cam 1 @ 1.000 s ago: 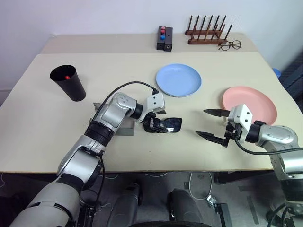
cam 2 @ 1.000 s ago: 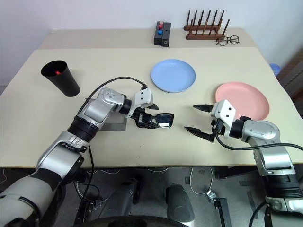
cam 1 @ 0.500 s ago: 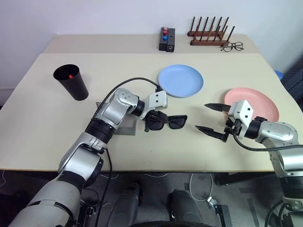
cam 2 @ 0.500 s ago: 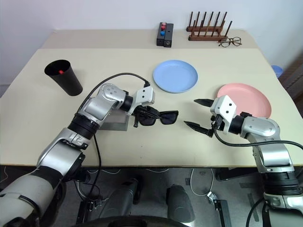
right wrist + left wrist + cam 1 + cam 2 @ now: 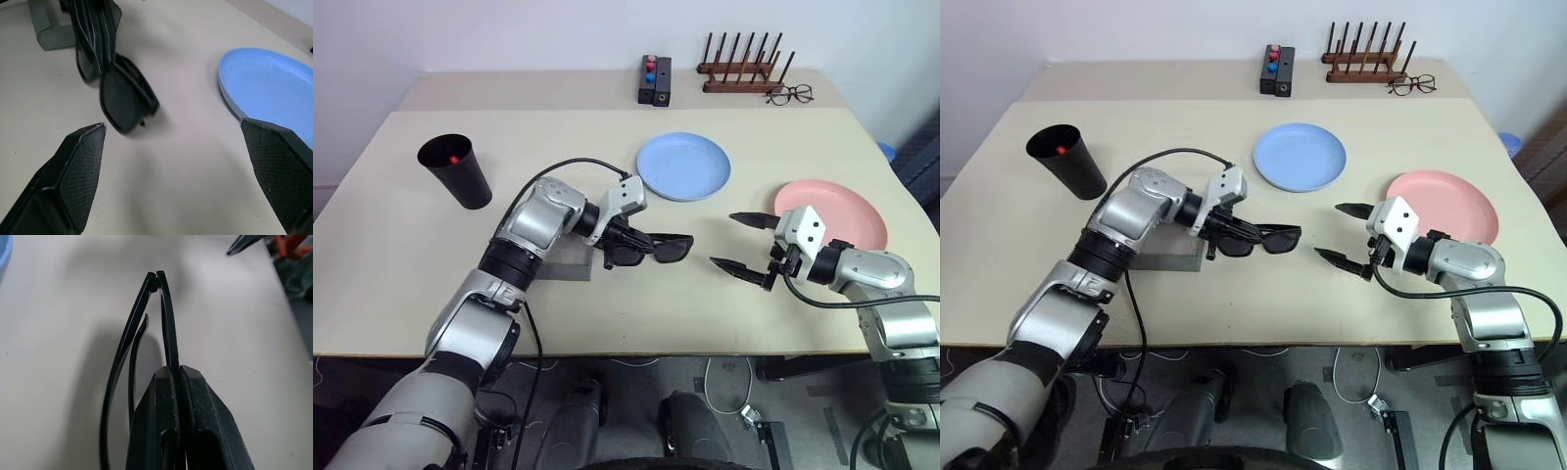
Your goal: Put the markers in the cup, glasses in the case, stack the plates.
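Lifted off the table, sunglasses (image 5: pixel 651 249) hang clenched in left tool (image 5: pixel 619 245); right tool (image 5: pixel 741 242) gapes.

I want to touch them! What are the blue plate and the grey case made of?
The blue plate looks like smooth plastic: even colour, soft sheen, thin moulded rim. The grey case looks like smooth plastic with a slight sheen, though it is partly hidden behind the left arm.

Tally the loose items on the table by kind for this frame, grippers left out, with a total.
Plates: 2, light blue plate and pink plate
Cups: 1, black cup, red-capped marker inside
Markers: 1
Sunglasses: 1, held
Clear eyeglasses: 1
Grey case: 1
Wooden rack: 1
Black box: 1
Total: 9
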Controlling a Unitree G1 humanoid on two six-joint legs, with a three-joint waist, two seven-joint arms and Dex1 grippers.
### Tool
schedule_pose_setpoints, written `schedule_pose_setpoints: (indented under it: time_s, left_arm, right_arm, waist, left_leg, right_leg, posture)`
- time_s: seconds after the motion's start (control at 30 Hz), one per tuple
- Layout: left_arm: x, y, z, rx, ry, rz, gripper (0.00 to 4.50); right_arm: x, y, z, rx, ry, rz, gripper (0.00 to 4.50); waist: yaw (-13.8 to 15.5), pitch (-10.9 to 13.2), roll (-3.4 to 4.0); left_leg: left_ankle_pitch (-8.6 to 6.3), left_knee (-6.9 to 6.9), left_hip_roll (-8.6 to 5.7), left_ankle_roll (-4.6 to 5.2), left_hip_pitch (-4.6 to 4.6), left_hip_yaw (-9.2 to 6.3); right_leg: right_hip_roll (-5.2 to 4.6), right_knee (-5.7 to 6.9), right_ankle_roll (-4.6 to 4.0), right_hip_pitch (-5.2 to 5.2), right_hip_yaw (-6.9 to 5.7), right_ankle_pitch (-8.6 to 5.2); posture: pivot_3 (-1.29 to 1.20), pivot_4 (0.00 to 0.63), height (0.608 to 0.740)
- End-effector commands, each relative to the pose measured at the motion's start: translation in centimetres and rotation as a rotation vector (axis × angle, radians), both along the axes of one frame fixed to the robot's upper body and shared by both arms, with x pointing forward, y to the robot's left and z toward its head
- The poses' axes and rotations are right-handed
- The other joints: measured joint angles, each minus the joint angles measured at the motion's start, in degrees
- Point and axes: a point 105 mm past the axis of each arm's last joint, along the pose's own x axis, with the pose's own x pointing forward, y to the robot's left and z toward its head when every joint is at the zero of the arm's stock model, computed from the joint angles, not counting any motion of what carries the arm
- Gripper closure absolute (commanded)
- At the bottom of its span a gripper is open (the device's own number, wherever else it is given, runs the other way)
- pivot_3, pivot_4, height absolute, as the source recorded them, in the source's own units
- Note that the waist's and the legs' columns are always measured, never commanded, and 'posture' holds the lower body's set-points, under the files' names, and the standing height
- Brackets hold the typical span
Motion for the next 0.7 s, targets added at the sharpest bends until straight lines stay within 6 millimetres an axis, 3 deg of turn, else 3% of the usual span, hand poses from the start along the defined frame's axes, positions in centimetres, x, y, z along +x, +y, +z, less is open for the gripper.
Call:
schedule_pose_setpoints:
  time_s: [0.03, 0.3, 0.43, 0.6, 0.7]
  left_arm:
    - [0.1, 0.6, 3.8, -0.054, -0.065, -0.022, 4.47]
    - [0.3, 3.3, 7.3, -0.092, -0.054, 0.006, 4.47]
    - [-1.5, 7.1, 7.9, -0.071, 0.028, -0.029, 4.47]
    - [-1.3, 12.2, 7.1, 0.059, -0.042, 0.047, 4.47]
    - [-1.8, 14.1, 7.0, 0.080, -0.001, 0.087, 4.47]
  right_arm:
    - [0.2, 0.4, 1.0, 0.017, -0.047, 0.012, 0.00]
    - [0.4, 0.7, 1.0, 0.022, -0.049, 0.015, 0.00]
    - [0.4, 0.7, 1.0, 0.019, -0.050, 0.018, 0.00]
    - [0.4, 0.9, 0.8, 0.016, -0.047, 0.022, 0.00]
    - [0.4, 1.1, 0.8, 0.018, -0.045, 0.033, 0.00]
  waist:
    - [0.0, 0.0, 0.00]
    - [-0.1, 0.0, 0.01]
    - [-0.8, 0.0, 0.02]
    - [-1.3, 0.0, 0.02]
    - [-1.3, 0.0, 0.02]
  left_leg:
    - [0.00, 0.00, 0.00, 0.00, 0.00, 0.00]
    - [0.00, -0.02, 0.00, 0.00, 0.00, 0.00]
    - [0.00, -0.10, 0.01, -0.01, 0.01, 0.03]
    - [0.01, -0.14, 0.01, -0.01, 0.02, 0.01]
    - [0.01, -0.15, 0.02, -0.01, 0.04, 0.00]
  right_leg:
    - [0.00, 0.00, 0.00, 0.00, 0.00, 0.00]
    - [0.00, 0.00, 0.00, -0.02, 0.01, 0.00]
    - [0.02, 0.01, -0.01, -0.06, 0.04, 0.00]
    - [0.01, 0.00, -0.02, -0.06, 0.04, -0.01]
    - [0.01, 0.01, -0.02, -0.06, 0.06, -0.01]
  posture:
    - [0.00, 0.150, 0.737]
    - [0.00, 0.150, 0.737]
    - [0.00, 0.150, 0.737]
    - [0.00, 0.150, 0.737]
    - [0.00, 0.150, 0.737]
